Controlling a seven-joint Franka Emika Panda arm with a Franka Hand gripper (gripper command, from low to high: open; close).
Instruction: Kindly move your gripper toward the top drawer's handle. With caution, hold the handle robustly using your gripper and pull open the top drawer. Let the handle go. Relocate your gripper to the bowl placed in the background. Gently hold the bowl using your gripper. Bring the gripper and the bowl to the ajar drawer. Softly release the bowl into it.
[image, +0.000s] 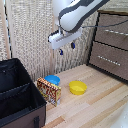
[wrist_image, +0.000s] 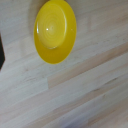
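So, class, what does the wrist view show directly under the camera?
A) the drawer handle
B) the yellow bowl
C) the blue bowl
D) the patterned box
B: the wrist view shows the yellow bowl on the wooden table; none of the other three things appears there.

The table (image: 100, 102) is pale, matt wood with visible grain. The yellow bowl (wrist_image: 55, 31) looks smooth, glossy plastic; the blue bowl (image: 52, 79), at its 10 o'clock, likewise. The top drawer (image: 116, 34) is matt grey-brown wood with a silvery metal handle (image: 119, 32).
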